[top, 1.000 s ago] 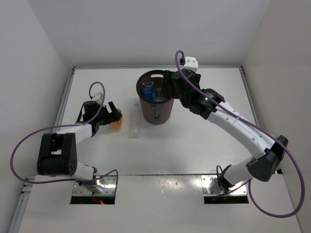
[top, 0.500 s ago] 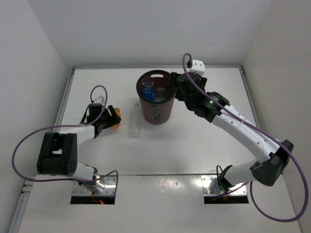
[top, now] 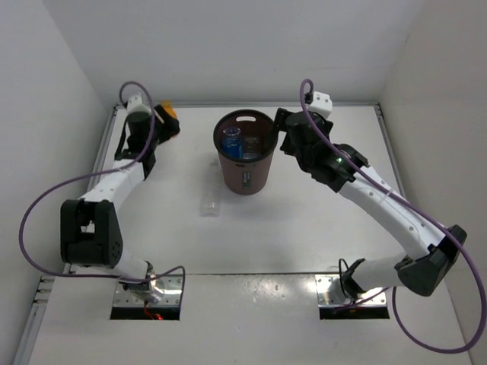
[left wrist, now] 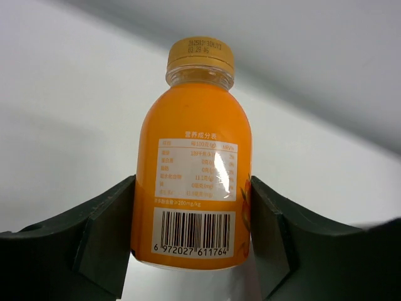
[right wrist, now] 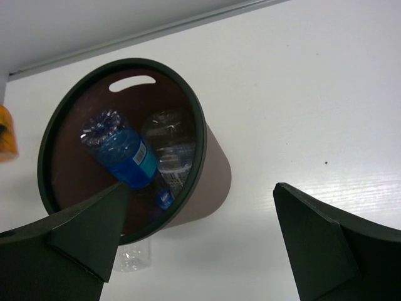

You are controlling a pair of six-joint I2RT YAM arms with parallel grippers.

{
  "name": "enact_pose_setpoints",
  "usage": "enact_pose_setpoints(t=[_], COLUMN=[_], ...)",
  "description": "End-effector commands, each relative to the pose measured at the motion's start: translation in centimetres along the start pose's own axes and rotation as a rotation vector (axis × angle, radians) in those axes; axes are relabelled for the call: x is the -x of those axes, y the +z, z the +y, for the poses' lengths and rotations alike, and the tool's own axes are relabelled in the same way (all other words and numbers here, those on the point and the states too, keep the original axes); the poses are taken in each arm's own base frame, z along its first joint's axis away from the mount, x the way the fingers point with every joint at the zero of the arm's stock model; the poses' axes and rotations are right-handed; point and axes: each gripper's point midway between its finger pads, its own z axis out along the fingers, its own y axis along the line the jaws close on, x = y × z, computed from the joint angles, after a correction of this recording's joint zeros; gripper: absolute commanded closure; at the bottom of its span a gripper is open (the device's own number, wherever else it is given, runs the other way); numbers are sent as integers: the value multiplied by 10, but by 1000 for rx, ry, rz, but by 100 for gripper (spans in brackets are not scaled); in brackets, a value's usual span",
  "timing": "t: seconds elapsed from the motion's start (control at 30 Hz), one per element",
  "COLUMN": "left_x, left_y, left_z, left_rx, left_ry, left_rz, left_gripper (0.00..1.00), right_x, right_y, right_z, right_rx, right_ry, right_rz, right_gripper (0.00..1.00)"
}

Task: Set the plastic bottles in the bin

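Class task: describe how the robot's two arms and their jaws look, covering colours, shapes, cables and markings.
Both the left arm and right arm have white tubular links with chunky black joints. A purple cable loops along each. The right arm shows a small green light. The jaws are dark, matte, wedge-shaped plates.

White walls [top: 228, 46] enclose a white table [top: 304, 228] with seemingly metal plates [top: 326, 285]

the left arm [top: 114, 176] reaches to the far left corner, elbow low. the left pincer [left wrist: 191, 241] is clamped on both sides of the orange bottle [left wrist: 194, 182], probably raised, though height is hard to read from above. the right arm [top: 380, 207] stretches far and leftward, and the right pincer [right wrist: 200, 241] is spread wide, holding nothing.
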Motion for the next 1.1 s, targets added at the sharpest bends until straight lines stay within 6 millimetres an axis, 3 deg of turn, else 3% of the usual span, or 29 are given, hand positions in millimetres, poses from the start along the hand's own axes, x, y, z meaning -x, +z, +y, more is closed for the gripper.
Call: enact_pose_setpoints(t=[0.0,0.07,0.1,0.13,0.23,0.27,0.3,0.4,0.53,0.63,0.67,0.73,0.83,0.9,1.07], left_x=[94,122,140,144,137,126,114,89,53,35,21,6,-14,-30,-38], left_y=[4,2,-6,-10,-32,-35,-50,-72,-76,-91,-84,-91,-89,-86,-83], left_z=[-67,-98,-127,-142,-200,-214,-244,-284,-297,-301,-292,-291,-272,-258,-249], left_rx=[-181,-286,-374,-422,-597,-635,-706,-790,-790,-802,-775,-773,-721,-690,-663], left_ry=[-160,-181,-201,-212,-214,-209,-178,-127,-46,-15,-1,13,21,40,40], left_rz=[-216,-271,-292,-291,-273,-252,-235,-201,-133,-104,-81,-55,-12,16,22], left_gripper=[65,65,65,65,65,65,65,65,65,65,65,63,63,58,46], right_x=[11,11,9,4,2,2,2,2,10,9,5,6,9,11,12], right_y=[-5,-3,-4,-2,0,0,0,1,-2,-5,-4,-6,-6,-8,-8], right_z=[-2,-6,-7,-7,-12,-12,-12,-16,-18,-27,-28,-28,-31,-31,-35], right_rx=[3,-10,-14,-12,-25,-25,-25,-37,-39,-40,-44,-39,-48,-48,-55], right_ry=[75,84,89,83,82,82,82,81,92,103,98,104,107,107,131], right_rz=[-38,-34,-28,-15,-12,-12,-12,-8,-20,-32,-26,-33,-35,-35,-39], right_gripper=[1,1,1,1,1,1,1,1,1,1,1,1,1,1,1])
